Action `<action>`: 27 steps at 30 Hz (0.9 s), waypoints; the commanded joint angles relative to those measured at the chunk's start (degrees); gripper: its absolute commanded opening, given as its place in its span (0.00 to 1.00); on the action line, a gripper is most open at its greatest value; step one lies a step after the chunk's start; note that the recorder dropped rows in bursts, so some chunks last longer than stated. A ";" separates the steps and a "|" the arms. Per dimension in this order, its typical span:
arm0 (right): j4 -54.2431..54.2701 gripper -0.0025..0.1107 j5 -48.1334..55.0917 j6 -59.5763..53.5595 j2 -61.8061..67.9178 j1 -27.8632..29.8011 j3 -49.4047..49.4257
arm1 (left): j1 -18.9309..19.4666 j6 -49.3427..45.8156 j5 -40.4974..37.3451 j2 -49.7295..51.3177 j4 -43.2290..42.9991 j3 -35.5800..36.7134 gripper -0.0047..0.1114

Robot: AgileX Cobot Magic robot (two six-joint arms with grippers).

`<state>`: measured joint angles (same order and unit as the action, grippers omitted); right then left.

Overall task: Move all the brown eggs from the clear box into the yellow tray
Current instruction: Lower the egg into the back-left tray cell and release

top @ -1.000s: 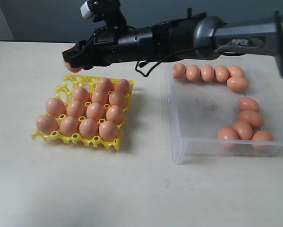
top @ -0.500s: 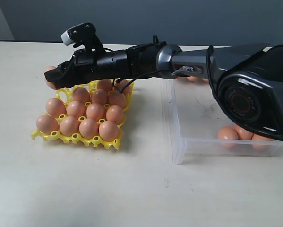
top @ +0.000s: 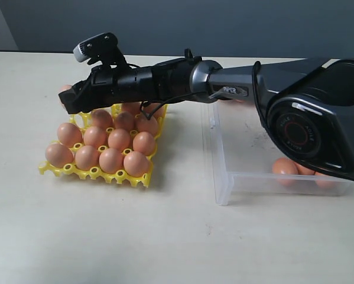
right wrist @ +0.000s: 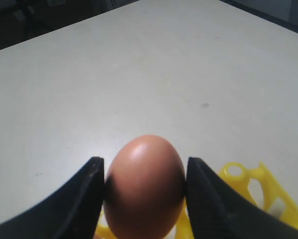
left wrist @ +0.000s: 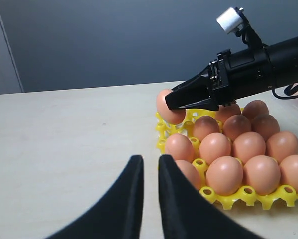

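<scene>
The right hand [top: 70, 102] is clenched on one egg [right wrist: 144, 189], its fingers pinching across the narrow middle so the long axis stands roughly upright. Just below the fingertips lies an empty left-edge cup of the yellow tray [top: 94, 173], so the coming move looks like a short straight drop. Whether the egg already touches the lattice I cannot tell. Filled cups sit back toward the wrist, and the clear box [top: 224, 177] with the remaining eggs [top: 283, 167] lies well back along the arm. The left hand [left wrist: 149, 162] waits apart, fingers nearly together on nothing.
</scene>
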<state>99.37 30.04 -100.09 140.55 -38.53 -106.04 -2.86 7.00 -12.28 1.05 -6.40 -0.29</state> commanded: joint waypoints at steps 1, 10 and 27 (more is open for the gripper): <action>0.58 0.02 -0.40 -0.41 -0.11 0.15 -0.57 | -0.10 0.05 0.35 0.36 -0.11 0.29 0.15; 0.58 0.22 -0.39 -0.41 -0.11 0.15 -0.57 | -0.10 0.05 0.35 0.36 -0.11 0.29 0.15; -2.04 0.42 -1.13 -0.16 -0.11 0.14 -0.57 | -0.10 0.05 0.35 0.36 -0.11 0.29 0.15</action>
<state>97.71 29.63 -100.09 140.55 -38.53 -106.04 -2.86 7.00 -12.28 1.05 -6.40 -0.29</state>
